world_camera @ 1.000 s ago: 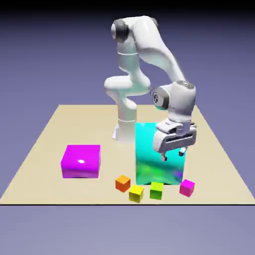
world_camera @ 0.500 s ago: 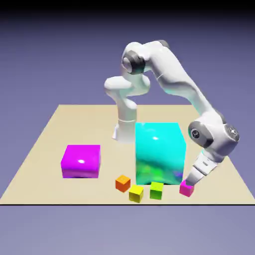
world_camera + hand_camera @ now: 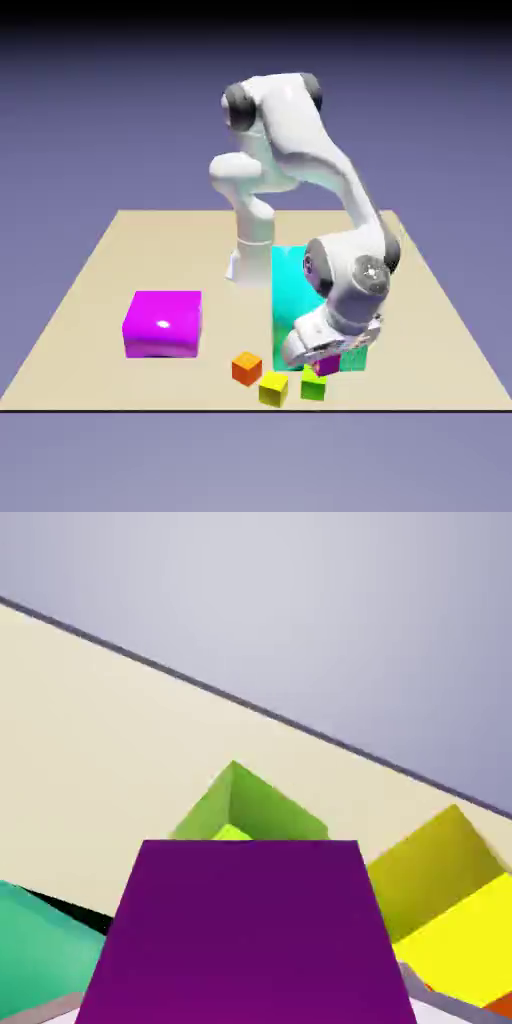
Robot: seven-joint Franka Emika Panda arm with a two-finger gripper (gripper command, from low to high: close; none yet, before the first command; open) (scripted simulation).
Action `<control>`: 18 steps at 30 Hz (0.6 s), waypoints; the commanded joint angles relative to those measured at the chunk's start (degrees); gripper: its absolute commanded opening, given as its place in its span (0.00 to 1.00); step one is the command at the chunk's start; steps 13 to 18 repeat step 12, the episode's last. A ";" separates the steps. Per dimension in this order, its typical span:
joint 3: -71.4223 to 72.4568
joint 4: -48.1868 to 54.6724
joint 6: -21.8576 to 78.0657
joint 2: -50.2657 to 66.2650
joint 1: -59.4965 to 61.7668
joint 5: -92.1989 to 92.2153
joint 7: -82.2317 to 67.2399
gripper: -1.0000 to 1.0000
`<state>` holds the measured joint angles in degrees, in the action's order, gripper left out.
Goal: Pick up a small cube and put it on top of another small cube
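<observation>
Table (image 3: 90, 300), beige, holds a large magenta block (image 3: 162, 322) toward the exterior view's left, well apart from the rest. A tall cyan block (image 3: 290, 290) stands near the middle, its lower right part hidden behind the arm's wrist. In front of it, near the table's front edge, sits a row of little cubes: orange cube (image 3: 246, 368), then yellow cube (image 3: 273, 388) just beside it, then lime-green cube (image 3: 314, 387).

Arm (image 3: 300, 140) bends up from its base, over and down in front of the cyan block; the wrist is bulky and tilted, hand slanting down toward the lime-green cube.

Gripper (image 3: 325, 366) is pinching the small magenta cube (image 3: 327, 365); that cube hangs off the table, just above the lime-green cube and a touch toward the exterior view's right. Whether the two cubes touch cannot be told from this side.

Hand view: small magenta cube (image 3: 245, 932) fills the bottom middle, dark purple in shade, hiding most of the finger tips; only grey slivers show at its lower corners. Lime-green cube (image 3: 245, 802) peeks out just beyond its top edge, corner-on. Yellow cube (image 3: 450, 902) to the right, a scrap of orange cube (image 3: 495, 1004) at the bottom right corner, a wedge of the cyan block (image 3: 40, 942) at lower left
</observation>
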<state>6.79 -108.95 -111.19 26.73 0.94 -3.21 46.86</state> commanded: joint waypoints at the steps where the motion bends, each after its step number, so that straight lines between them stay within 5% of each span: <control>1: -0.73 -0.25 0.08 -0.48 0.64 0.76 0.47 0.00; 6: -1.10 -5.12 -8.99 3.75 0.50 0.17 0.84 0.00; 7: -1.10 -5.12 -9.00 3.75 0.50 0.17 0.84 1.00; 18: -0.73 -0.25 0.08 -0.48 0.64 0.76 0.47 1.00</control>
